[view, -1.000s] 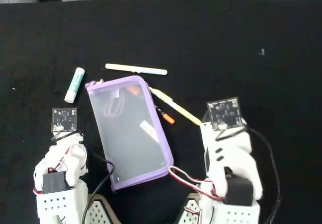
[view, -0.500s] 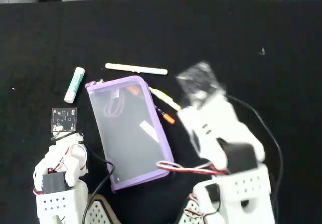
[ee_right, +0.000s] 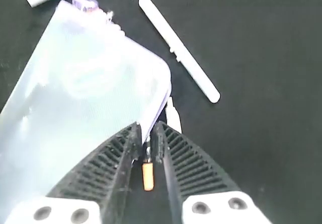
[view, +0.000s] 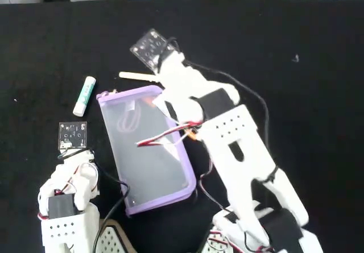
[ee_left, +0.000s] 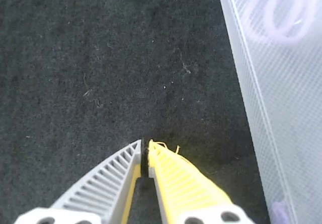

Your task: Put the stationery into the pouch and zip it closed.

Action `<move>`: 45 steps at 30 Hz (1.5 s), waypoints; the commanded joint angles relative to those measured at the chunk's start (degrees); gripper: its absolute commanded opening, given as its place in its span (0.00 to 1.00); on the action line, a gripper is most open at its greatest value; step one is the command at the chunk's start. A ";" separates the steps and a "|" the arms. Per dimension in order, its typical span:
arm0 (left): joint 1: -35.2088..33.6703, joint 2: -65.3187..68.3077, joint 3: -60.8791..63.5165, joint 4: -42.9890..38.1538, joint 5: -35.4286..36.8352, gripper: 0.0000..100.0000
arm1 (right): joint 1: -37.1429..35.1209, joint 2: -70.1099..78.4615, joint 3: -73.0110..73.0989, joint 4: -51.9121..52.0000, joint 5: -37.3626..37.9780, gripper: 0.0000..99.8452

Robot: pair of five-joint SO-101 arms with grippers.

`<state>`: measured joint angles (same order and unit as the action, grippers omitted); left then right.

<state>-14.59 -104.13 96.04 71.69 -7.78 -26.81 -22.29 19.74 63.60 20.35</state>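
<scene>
High view: pouch (view: 149,150) flat between the arms, unmoved; white pen (view: 133,75) and glue stick (view: 84,95) outside it. Right gripper (ee_right: 147,133) swung from rest out to the pouch's far corner, jaws narrowly apart over the orange pen (ee_right: 147,176), gripping nothing; first pickup likely starting. Left gripper (ee_left: 146,151) parked beside pouch, jaws together.

The pouch (view: 145,150) — translucent, purple-edged — lies flat on the black desk (view: 318,94). A white-and-green glue stick (view: 84,95) lies near one far corner, a pale pen (view: 136,76) just beyond the far edge, and an orange-tipped pen (ee_right: 147,176) beside its long side.
</scene>
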 commanded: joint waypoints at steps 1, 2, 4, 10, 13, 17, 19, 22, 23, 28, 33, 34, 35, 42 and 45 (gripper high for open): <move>-0.48 -0.35 1.19 -0.62 0.44 0.03 | -2.81 2.24 -7.60 -0.26 -0.35 0.06; -0.40 -0.35 1.19 -0.62 0.44 0.03 | -3.16 3.12 -8.75 -0.26 -0.35 0.06; -0.40 -0.35 1.19 -0.62 0.44 0.03 | -4.31 5.41 -11.12 -0.26 -0.35 0.06; -0.40 -0.35 1.19 -0.62 0.44 0.03 | -10.29 16.75 -23.16 -2.20 -0.35 0.06; -0.48 -0.35 1.19 -0.62 0.44 0.03 | -13.01 25.01 -32.22 0.18 -0.35 0.06; -0.40 -0.35 1.19 -0.62 0.44 0.03 | -14.68 36.79 -46.46 7.30 -0.26 0.06; -0.22 -0.35 1.19 -0.62 0.44 0.03 | -14.77 42.15 -54.46 12.13 -0.35 0.06; -0.13 -0.35 1.19 -0.62 0.44 0.03 | -14.68 49.71 -66.15 19.78 -0.09 0.06; -0.13 -0.35 1.19 -0.62 0.44 0.03 | -14.59 52.00 -69.58 22.07 0.09 0.06; -0.84 -0.35 1.19 1.49 0.09 0.03 | -13.36 62.81 -86.02 29.98 -0.35 0.06; -7.25 -0.35 1.27 1.23 0.09 0.03 | -13.19 72.40 -97.45 32.53 -0.44 0.06; -10.33 -0.35 1.27 1.23 0.00 0.03 | -13.54 74.42 -99.12 32.26 -0.97 0.06; -13.67 -0.35 1.19 0.97 0.00 0.03 | -13.63 76.26 -100.35 31.47 -2.29 0.07; -27.47 -0.44 1.19 -7.03 0.53 0.03 | -15.30 82.68 -103.16 26.11 -6.42 0.24; -33.19 -0.44 1.19 -10.11 0.53 0.03 | -17.14 82.86 -101.14 23.47 -6.42 0.24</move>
<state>-40.88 -104.13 96.04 65.45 -7.78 -41.32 61.67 -80.31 90.86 14.55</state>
